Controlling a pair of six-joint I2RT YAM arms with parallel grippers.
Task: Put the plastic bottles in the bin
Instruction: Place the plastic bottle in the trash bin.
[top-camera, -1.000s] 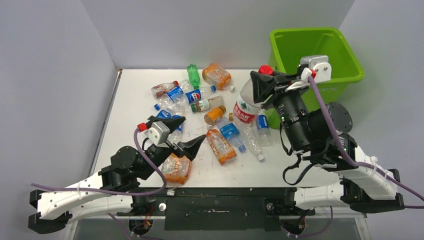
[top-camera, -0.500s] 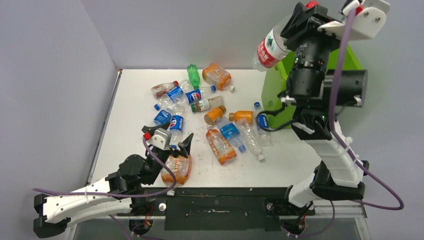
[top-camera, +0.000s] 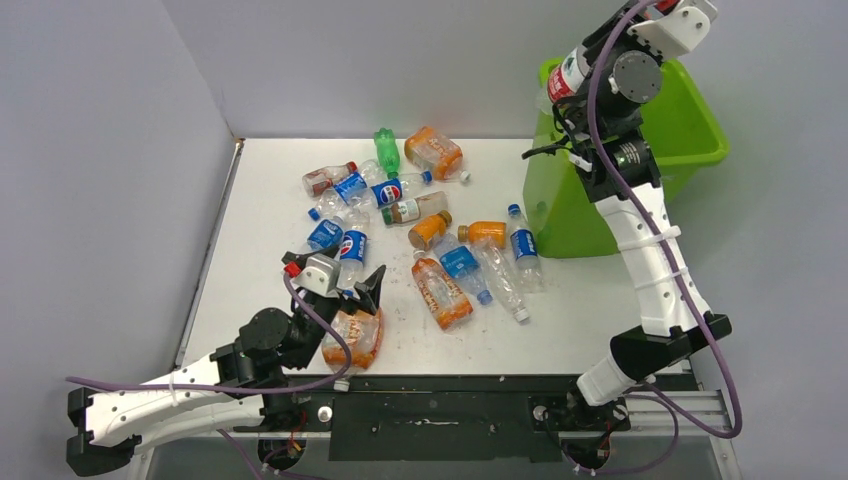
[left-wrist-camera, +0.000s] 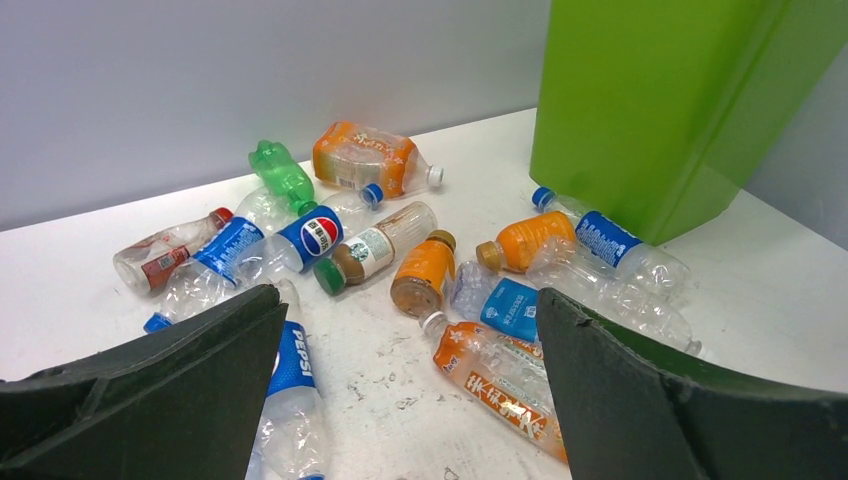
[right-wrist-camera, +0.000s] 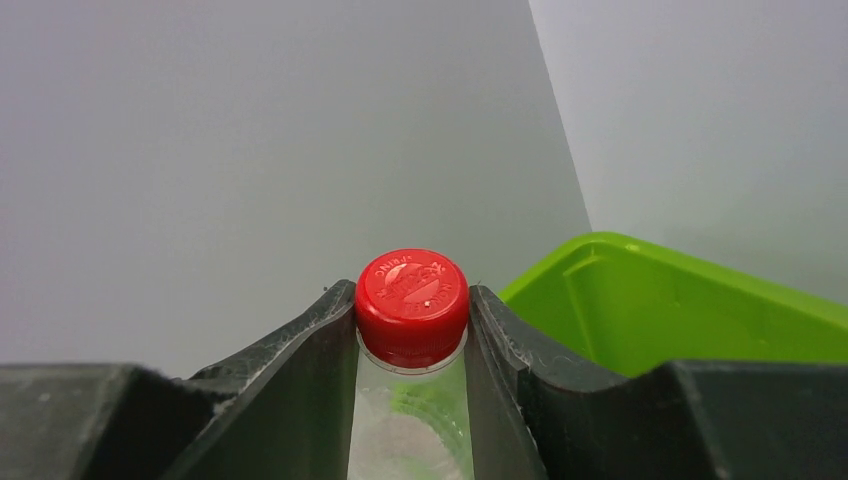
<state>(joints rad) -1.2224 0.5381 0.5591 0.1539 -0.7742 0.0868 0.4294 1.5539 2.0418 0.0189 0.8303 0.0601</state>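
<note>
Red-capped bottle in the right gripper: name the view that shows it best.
Right wrist view: the red-capped bottle shows its cap and neck at centre, clamped in the right gripper. Top external shows only its red label, small, high up by the bin, partly behind the arm. Left wrist misses it.

glossy plastic bin, matt table (scuffed)

Stretches right arm tall toward 1 o'clock, pinching a red-capped bottle by the neck in right gripper. Holds left arm low at 7 o'clock, left gripper spread wide, aimed toward 1 o'clock.
</note>
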